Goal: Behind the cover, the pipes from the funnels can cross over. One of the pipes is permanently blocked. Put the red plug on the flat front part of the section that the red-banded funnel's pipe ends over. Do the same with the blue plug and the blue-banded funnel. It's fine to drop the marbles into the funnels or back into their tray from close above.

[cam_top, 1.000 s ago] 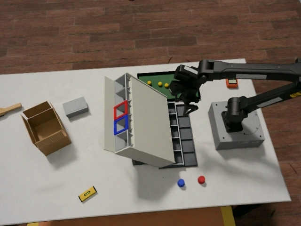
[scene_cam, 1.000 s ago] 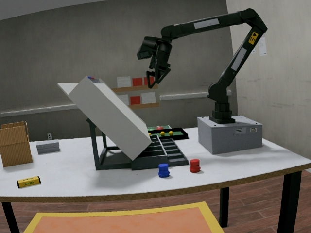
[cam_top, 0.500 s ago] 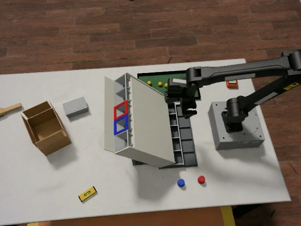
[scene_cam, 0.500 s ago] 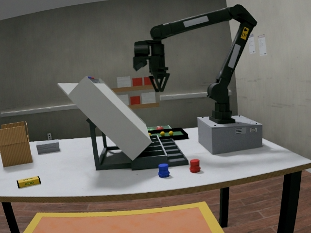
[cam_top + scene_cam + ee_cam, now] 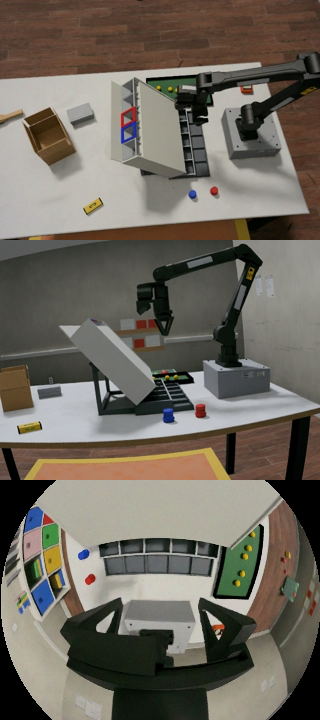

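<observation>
The red plug (image 5: pixel 214 190) and the blue plug (image 5: pixel 192 194) stand upright on the white table in front of the dark sectioned tray (image 5: pixel 192 144). Both also show in the exterior view, the red plug (image 5: pixel 200 410) right of the blue plug (image 5: pixel 168 415). The red-banded funnel (image 5: pixel 128 116) and the blue-banded funnel (image 5: pixel 128 132) sit side by side atop the slanted rig, behind the white cover (image 5: pixel 157 131). My gripper (image 5: pixel 164 333) is open and empty. It hangs high above the far end of the sectioned tray, pointing down. The wrist view shows the tray's sections (image 5: pixel 156 556) below the open fingers.
A green marble tray (image 5: pixel 176 87) with yellow marbles (image 5: pixel 169 89) lies behind the rig. My arm's grey base (image 5: pixel 250 136) stands at the right. A cardboard box (image 5: pixel 47 135), a grey block (image 5: pixel 80 113) and a yellow level (image 5: pixel 93 205) lie to the left.
</observation>
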Motion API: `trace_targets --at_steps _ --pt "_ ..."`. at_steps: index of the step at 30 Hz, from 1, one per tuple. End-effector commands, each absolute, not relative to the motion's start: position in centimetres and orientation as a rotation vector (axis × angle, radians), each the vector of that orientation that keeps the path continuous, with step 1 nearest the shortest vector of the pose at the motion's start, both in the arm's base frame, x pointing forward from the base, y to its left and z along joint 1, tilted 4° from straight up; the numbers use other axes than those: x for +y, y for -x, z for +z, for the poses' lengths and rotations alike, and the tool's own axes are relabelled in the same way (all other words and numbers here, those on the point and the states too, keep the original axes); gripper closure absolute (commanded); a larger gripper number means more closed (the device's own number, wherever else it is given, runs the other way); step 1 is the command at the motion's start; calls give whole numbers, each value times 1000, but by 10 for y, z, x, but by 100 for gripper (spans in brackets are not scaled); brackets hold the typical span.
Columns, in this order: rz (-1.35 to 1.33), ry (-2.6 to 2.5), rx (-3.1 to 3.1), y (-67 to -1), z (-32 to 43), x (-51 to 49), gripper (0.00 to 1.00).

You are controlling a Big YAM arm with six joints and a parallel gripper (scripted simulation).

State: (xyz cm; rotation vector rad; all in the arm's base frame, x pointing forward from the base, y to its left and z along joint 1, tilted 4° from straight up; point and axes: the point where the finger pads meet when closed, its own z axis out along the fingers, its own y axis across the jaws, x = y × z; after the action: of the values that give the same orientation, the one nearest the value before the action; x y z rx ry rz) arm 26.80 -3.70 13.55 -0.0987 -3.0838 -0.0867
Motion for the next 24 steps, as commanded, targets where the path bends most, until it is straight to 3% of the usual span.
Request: trace_targets --at_steps 1,3,4,24 --pt "-69 110 -3096 -275 142 -37 0" --pt "-69 110 -3096 -275 142 -37 0" --pt "-81 101 -3095 -271 138 -38 20" --pt "-78 107 -3094 -271 138 -38 20"
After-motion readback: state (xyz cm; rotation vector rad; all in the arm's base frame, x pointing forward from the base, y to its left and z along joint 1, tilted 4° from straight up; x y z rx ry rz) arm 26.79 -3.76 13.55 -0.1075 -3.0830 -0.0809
